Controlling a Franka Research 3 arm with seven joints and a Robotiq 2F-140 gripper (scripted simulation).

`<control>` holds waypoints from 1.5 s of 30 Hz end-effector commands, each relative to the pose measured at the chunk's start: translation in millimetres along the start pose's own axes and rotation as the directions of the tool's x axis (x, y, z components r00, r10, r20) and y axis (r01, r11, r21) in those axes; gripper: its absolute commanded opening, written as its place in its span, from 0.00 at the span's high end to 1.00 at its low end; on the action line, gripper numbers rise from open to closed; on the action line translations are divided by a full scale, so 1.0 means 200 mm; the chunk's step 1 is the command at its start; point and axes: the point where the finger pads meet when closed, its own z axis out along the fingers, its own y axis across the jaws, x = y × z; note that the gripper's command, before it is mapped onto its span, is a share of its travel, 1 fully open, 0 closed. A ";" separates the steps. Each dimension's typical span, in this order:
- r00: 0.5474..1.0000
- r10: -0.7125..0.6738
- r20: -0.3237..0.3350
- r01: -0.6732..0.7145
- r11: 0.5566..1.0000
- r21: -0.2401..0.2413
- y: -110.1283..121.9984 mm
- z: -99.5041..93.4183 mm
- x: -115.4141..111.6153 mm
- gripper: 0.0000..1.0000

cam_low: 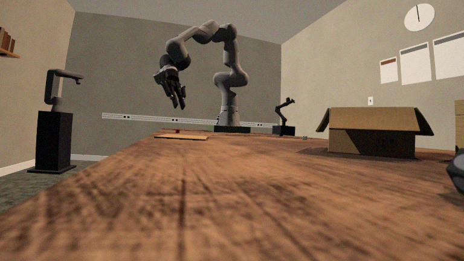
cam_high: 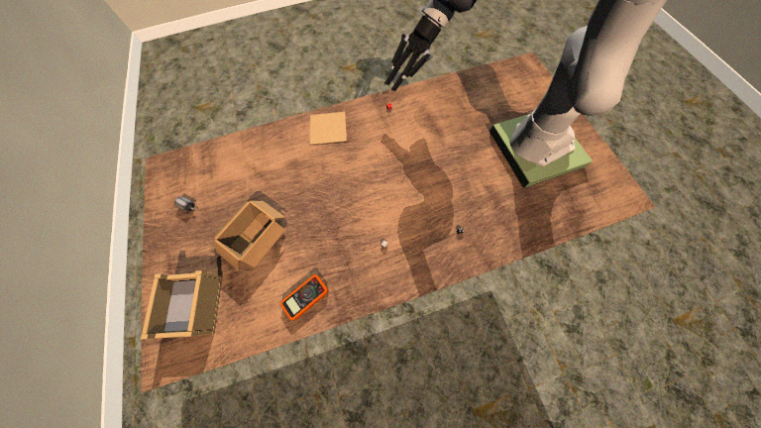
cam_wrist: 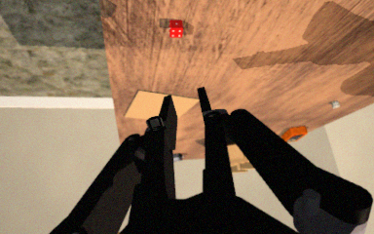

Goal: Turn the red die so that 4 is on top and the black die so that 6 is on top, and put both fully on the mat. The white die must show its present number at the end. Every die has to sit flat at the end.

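Observation:
The red die [cam_high: 388, 106] [cam_low: 177, 130] [cam_wrist: 175, 33] lies on the wooden table, off the mat. In the wrist view its brighter face, which looks like the top, shows four pips; a darker side shows one. The tan square mat [cam_high: 328, 128] [cam_low: 181, 137] [cam_wrist: 151, 104] has no die on it. The black die [cam_high: 460, 229] and the white die [cam_high: 383, 243] [cam_low: 304, 138] [cam_wrist: 334, 104] lie on the table's other long side; their numbers are too small to read. My gripper [cam_high: 390, 85] [cam_low: 179, 107] [cam_wrist: 187, 102] is slightly open, empty, and raised above the table near the red die.
An open cardboard box [cam_high: 261, 250] [cam_low: 369, 118] stands beyond the mat, with a wooden crate [cam_high: 204, 305] beside it. An orange multimeter [cam_high: 317, 284] [cam_wrist: 295, 133] lies past the white die. A grey cylindrical object [cam_high: 183, 203] [cam_low: 457, 172] lies near the table's far end.

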 end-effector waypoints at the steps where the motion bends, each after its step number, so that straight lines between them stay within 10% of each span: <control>1: 0.985 0.116 -0.129 -0.115 0.993 0.014 -0.03 -0.01 0.06 0.73; 45: 0.785 0.096 -0.611 -0.121 0.993 0.001 -0.03 0.04 -0.14 0.73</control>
